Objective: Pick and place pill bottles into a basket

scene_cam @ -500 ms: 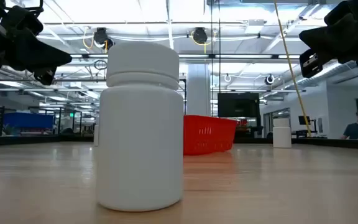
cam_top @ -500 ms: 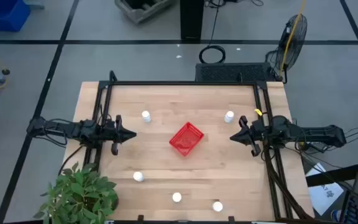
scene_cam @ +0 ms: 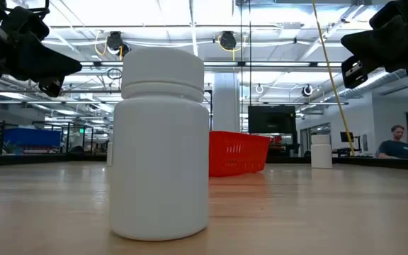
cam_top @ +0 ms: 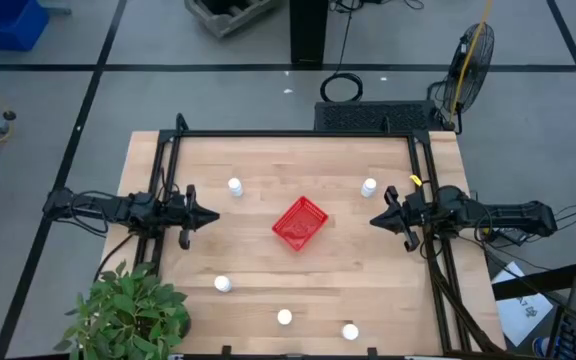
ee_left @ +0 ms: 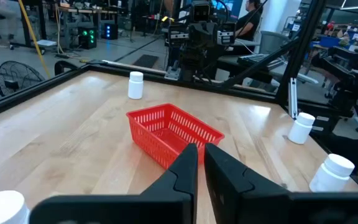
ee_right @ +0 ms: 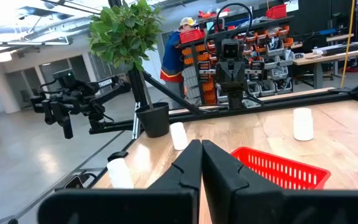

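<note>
So far nothing is in the small bright red mesh-walled plastic basket [cam_top: 299, 222], which sits skewed at the middle of the pale wooden table [cam_top: 268, 160]. Five small white capped cylindrical pill bottles stand upright and well apart around it: one far left [cam_top: 235, 187], one far right [cam_top: 369, 187], one near left [cam_top: 223, 284], and two at the near edge [cam_top: 284, 318] [cam_top: 350, 331].

The left gripper [ee_left: 199, 163] hovers at the table's left side and the right gripper [ee_right: 201, 155] at its right, both aimed at the basket, fingers nearly together and holding nothing.

Likely risks: narrow fingers must open before descending, or they would knock a light bottle over and set it rolling. The skewed basket could be nudged aside by a bottle lowered onto its rim. A green potted plant [cam_top: 128, 312] crowds the near left corner, close to the left arm's reach.
</note>
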Controlling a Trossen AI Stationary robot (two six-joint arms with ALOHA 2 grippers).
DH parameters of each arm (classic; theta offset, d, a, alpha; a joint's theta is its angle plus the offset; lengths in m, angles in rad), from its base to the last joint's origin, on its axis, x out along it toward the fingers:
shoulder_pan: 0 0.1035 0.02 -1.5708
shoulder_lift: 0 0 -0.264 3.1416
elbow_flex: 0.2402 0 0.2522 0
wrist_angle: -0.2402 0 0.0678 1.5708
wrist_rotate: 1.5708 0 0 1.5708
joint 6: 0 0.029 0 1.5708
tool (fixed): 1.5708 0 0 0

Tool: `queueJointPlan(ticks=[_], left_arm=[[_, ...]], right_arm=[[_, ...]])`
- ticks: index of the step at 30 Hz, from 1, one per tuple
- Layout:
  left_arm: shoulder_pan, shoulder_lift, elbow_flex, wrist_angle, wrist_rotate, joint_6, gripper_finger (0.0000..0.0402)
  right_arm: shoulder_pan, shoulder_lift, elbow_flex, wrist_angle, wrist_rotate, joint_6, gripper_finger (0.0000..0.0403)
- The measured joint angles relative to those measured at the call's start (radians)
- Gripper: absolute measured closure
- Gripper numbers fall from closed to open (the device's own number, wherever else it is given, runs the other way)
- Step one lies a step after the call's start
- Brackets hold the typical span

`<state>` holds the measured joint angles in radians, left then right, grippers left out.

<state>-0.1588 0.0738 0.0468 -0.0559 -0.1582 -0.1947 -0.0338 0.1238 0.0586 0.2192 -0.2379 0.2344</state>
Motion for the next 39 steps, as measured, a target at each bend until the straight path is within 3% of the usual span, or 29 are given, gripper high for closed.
queueJointPlan(ticks=[32, 39], left_arm=[[0.000, 0.000, 0.000, 0.000, 0.000, 0.000, 0.0369], [0.000, 0.000, 0.000, 0.000, 0.000, 0.000, 0.0369]], right_arm=[[0.000, 0.000, 0.000, 0.004, 0.002, -0.002, 0.0399], [0.000, 0.002, 0.000, 0.128, 0.002, -0.011, 0.0399]])
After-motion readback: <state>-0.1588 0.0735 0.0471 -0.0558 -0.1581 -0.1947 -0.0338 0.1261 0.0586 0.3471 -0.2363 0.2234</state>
